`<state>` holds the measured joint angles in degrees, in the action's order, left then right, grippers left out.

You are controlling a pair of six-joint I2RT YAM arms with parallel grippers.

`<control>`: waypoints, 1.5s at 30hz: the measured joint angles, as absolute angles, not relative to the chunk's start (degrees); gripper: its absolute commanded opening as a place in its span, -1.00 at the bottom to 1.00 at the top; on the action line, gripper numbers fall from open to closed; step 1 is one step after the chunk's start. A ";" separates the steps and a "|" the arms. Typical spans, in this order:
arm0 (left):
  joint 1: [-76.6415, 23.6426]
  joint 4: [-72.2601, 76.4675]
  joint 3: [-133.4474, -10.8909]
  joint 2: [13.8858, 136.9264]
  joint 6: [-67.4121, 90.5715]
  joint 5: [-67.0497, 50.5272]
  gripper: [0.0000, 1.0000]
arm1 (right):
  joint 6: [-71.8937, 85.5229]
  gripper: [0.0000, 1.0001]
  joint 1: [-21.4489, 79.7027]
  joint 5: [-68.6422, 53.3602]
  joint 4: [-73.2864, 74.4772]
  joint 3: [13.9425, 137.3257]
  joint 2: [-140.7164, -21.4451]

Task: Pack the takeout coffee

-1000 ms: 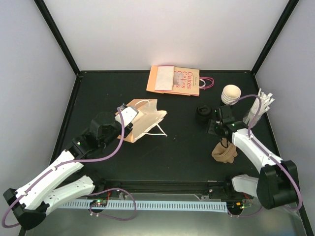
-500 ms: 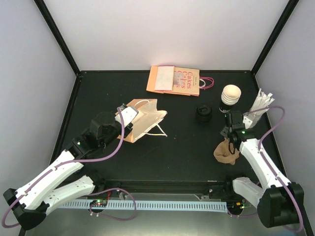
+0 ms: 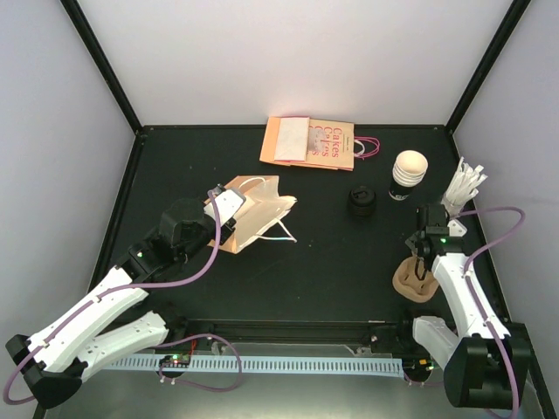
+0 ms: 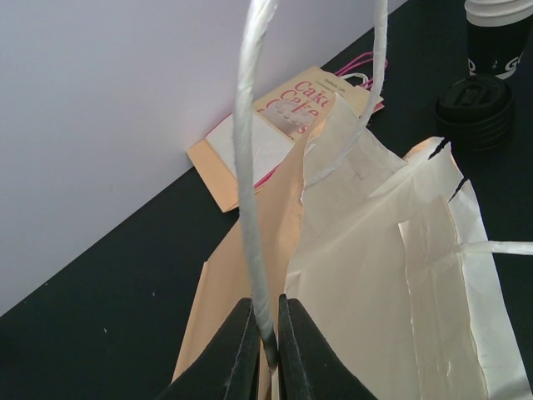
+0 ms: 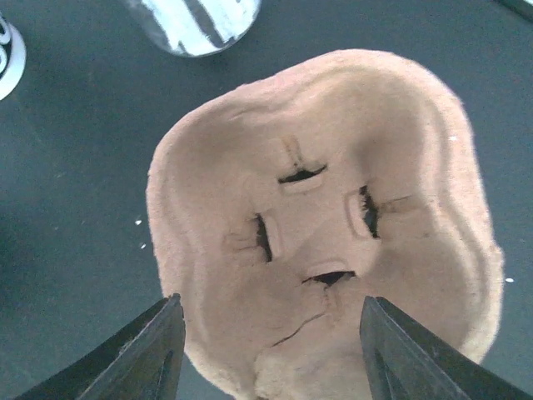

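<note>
The takeout coffee cup (image 3: 407, 170) stands open at the back right, black outside and cream inside, also seen in the left wrist view (image 4: 498, 37). Its black lid (image 3: 361, 202) (image 4: 475, 108) lies apart on the table to the cup's left. A cream paper bag (image 3: 258, 209) (image 4: 375, 275) lies left of centre. My left gripper (image 3: 229, 205) (image 4: 266, 333) is shut on the bag's white twisted handle (image 4: 250, 167). My right gripper (image 3: 423, 264) (image 5: 271, 350) points down, open, just above the brown pulp carrier (image 3: 415, 281) (image 5: 325, 225), holding nothing.
A flat orange bag with red lettering (image 3: 310, 142) lies at the back wall. White wrapped straws (image 3: 465, 185) stand at the right edge, close to my right arm. The enclosure's walls stand on three sides.
My right arm swung right, away from the lid and cup, and now points down over the carrier, which sits a little further right and nearer. The left arm and bag have not moved.
</note>
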<state>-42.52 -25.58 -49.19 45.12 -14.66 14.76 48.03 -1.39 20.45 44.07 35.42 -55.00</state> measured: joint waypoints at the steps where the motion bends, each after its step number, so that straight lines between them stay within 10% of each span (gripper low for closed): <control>1: -42.52 -25.58 -49.17 45.12 -14.66 14.76 -0.83 | 47.44 0.22 -1.39 19.88 43.83 35.42 -55.09; 24: -42.52 -25.58 -49.12 45.76 -14.66 14.76 -0.83 | 42.68 0.10 -1.37 21.91 42.68 43.48 -75.53; 35: -42.52 -25.58 -49.12 45.76 -14.66 14.76 -0.83 | 41.74 -0.56 0.10 21.93 41.58 43.59 -79.13; 45: -42.52 -25.56 -49.12 45.76 -14.68 14.76 -0.83 | 36.75 -0.77 2.04 16.69 38.83 43.38 -75.68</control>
